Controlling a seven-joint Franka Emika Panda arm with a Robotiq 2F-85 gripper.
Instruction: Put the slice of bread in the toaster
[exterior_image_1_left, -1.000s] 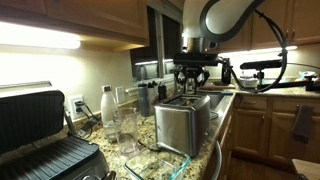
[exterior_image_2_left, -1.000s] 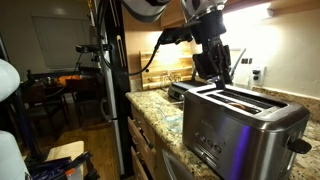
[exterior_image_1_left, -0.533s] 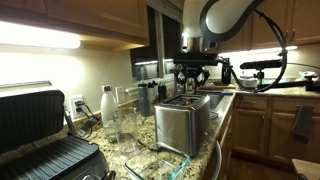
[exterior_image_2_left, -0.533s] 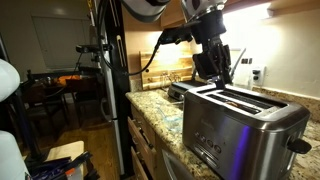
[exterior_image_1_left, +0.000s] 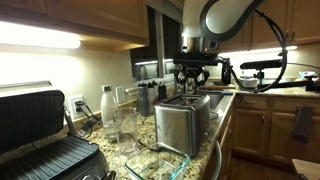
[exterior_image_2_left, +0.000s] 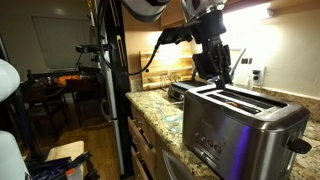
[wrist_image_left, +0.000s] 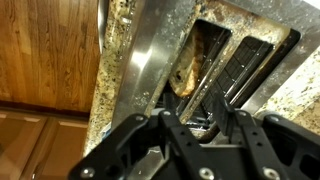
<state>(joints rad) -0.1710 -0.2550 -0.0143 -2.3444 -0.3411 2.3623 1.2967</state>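
Currently you are hovering directly over the toaster (wrist_image_left: 150, 60), whose steel deck is lying beneath and ahead of the tool. If you are lowering from here, a fingertip risks catching the slot rim or nudging the slice of bread (wrist_image_left: 190, 65) askew. The slice is sitting in the slot just ahead-left of the gripper (wrist_image_left: 205, 132), showing tan-brown, rough and leaning. The jaws are standing apart, gripping nothing.

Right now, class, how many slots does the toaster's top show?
2. In the wrist view, one slot holds the slice of bread; the other slot lies beside it, no bread showing.
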